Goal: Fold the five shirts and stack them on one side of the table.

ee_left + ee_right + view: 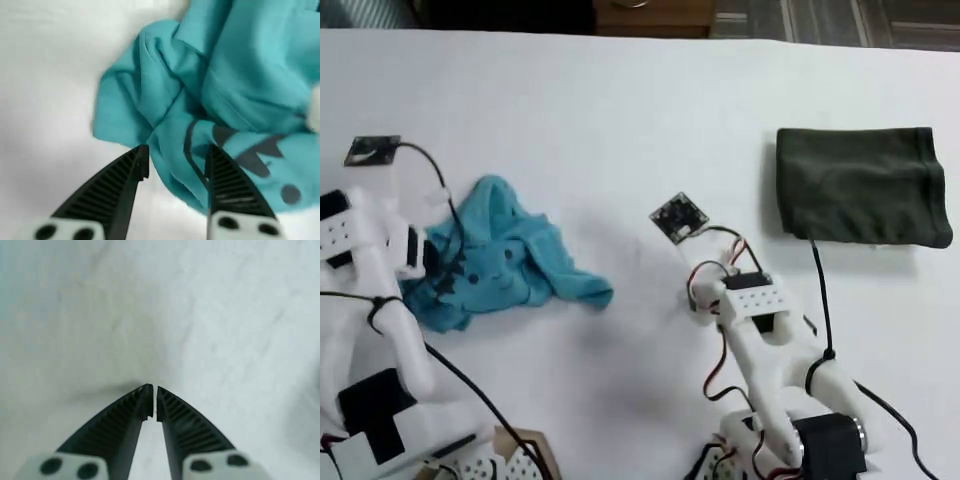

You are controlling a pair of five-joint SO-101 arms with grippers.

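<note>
So far one dark green folded cotton shirt (860,185) lies on the white bench (620,90), well beyond the right pincer (152,390), its jaws together on nothing. The crumpled teal printed shirt (225,90), just ahead of the left pincer (177,152) with jaws apart, awaits folding and stacking.

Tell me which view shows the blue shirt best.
The high view: the whole crumpled blue shirt is in frame, outline and all. The left wrist view gives a close part of it, at the open left tool. The right wrist view faces white table.
</note>
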